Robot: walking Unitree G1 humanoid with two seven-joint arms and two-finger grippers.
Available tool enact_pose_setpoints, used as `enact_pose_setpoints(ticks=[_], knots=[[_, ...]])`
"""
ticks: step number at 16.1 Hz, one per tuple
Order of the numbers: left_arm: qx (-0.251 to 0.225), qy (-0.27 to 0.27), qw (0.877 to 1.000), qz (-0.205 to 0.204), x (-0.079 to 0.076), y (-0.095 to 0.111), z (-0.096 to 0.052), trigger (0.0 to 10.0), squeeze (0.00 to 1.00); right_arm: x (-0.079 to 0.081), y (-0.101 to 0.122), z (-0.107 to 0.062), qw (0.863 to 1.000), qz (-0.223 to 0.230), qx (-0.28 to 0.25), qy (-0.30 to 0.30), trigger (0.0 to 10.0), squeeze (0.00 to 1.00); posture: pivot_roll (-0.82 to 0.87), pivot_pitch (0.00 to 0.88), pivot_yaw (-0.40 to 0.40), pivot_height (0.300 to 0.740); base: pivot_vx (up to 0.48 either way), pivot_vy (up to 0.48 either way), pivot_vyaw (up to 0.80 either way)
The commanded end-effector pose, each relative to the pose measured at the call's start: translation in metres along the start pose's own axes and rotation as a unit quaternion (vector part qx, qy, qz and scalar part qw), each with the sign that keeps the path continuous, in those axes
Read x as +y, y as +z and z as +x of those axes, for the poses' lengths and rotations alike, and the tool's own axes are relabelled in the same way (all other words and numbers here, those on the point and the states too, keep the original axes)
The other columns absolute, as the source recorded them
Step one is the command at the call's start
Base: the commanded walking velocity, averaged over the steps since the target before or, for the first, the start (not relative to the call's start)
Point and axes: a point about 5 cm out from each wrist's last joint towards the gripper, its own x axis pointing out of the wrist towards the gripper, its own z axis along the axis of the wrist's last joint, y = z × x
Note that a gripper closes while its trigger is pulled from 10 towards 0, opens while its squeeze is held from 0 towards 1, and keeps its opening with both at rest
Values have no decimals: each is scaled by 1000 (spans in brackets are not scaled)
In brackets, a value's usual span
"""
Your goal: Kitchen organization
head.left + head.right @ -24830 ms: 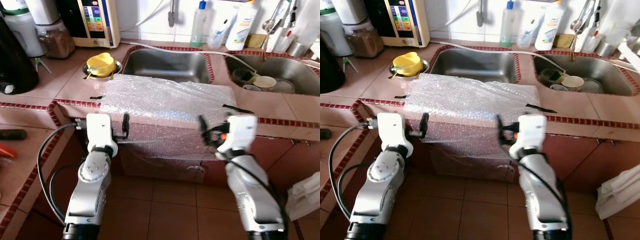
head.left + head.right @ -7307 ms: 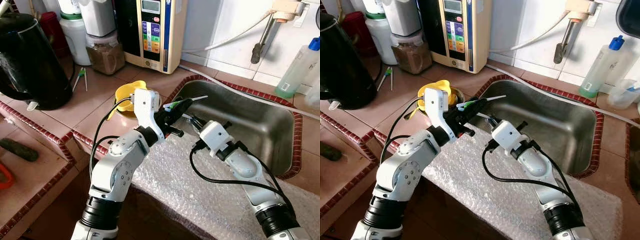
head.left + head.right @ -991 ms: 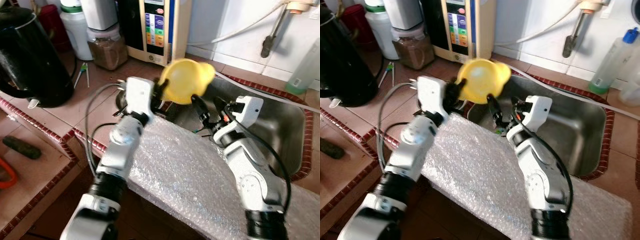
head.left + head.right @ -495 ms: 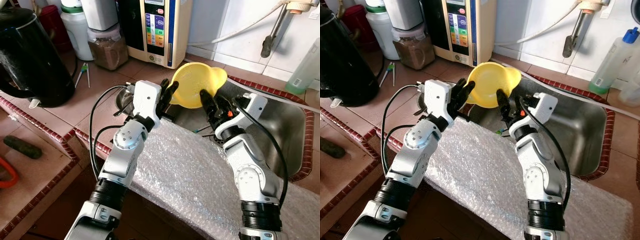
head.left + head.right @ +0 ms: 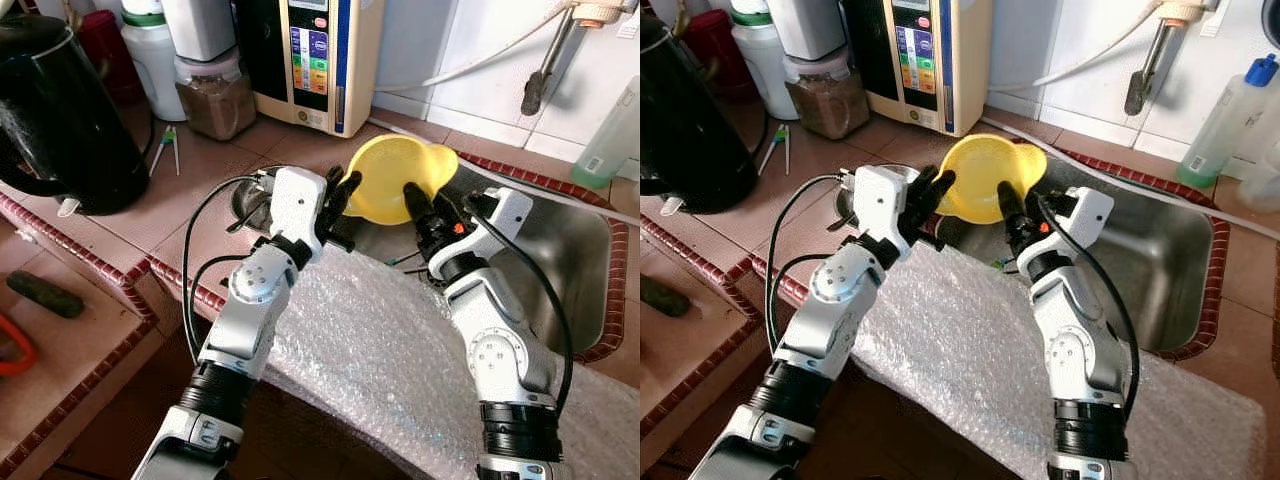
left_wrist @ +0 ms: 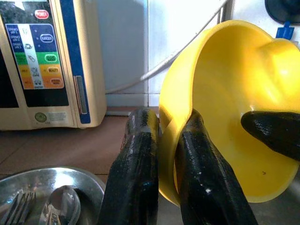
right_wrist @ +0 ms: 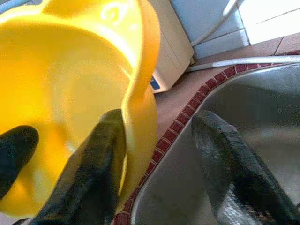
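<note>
Yellow bowl (image 5: 392, 180): it is in the air, tilted on its side, above the near left corner of the steel sink (image 5: 560, 260); its open side faces the camera.
Left gripper (image 6: 161, 164): it is clenched on the rim of the yellow bowl, one black finger inside the bowl and one outside.
Right gripper (image 7: 159, 159): its fingers are spread apart around the opposite rim; one finger (image 7: 89, 164) lies against the inside wall of the bowl, the other one stands apart over the sink.
Bubble wrap (image 5: 400, 350): it covers the counter edge in front of the sink, under both arms.
Metal dish (image 6: 51, 197): it stands on the counter below the left gripper, with a spoon and a fork inside.
Water machine (image 5: 320, 55): it stands against the wall behind the bowl.
Black kettle (image 5: 55, 110): it is on the counter, far to the left.
</note>
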Motion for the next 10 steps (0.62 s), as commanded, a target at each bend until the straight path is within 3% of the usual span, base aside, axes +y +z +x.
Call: enact_pose_setpoints(ticks=[1, 10], knots=[[-26, -22, 999, 4, -5, 12, 0, 0, 0, -10, -4, -2, 999, -1, 11, -32, 0, 0, -72, 66, 64, 740, 0, 0, 0], [-25, -25, 999, 27, -1, 14, -1, 0, 0, -7, -5, 4, 999, 0, 1, -50, 0, 0, -49, 64, 80, 740, 0, 0, 0]])
